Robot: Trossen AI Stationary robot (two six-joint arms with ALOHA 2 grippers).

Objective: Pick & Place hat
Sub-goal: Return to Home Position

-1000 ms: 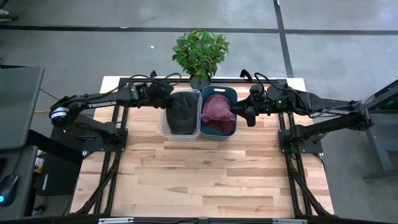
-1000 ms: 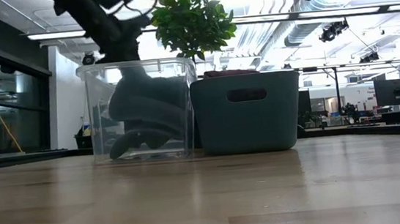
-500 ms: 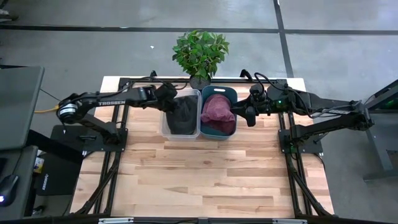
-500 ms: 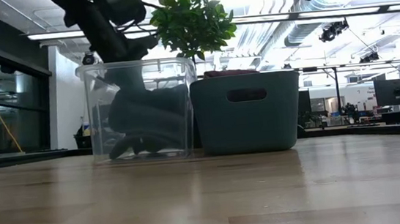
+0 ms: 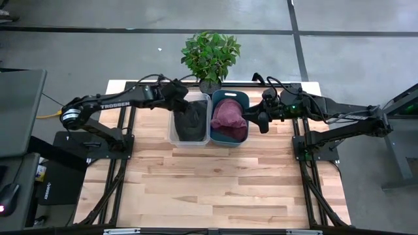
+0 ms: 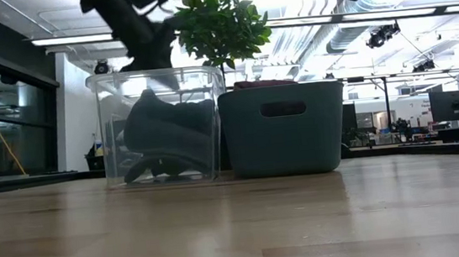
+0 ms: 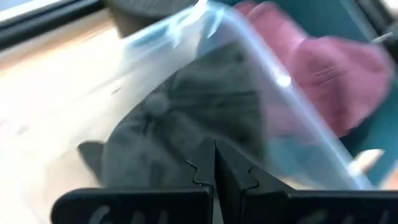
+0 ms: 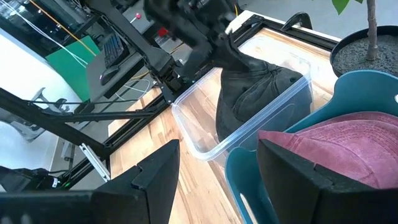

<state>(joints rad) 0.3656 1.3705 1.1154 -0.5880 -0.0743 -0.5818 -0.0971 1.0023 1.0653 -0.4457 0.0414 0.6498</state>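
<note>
**Black cap (image 5: 190, 120) sits in clear bin (image 6: 112, 131)**

Left gripper (image 7: 214, 152) hangs over the clear bin's rim, fingers pressed together on nothing. Right gripper (image 5: 262, 124) sits beside the blue bin (image 6: 281, 140), half open, empty. The red cap (image 5: 228, 115) inside barely shows above its wall at table height.

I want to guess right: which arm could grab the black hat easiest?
Probably the left. Its gripper hangs right over the clear box with the black hat inside. The right gripper waits, open, on the far side of the blue bin.
</note>
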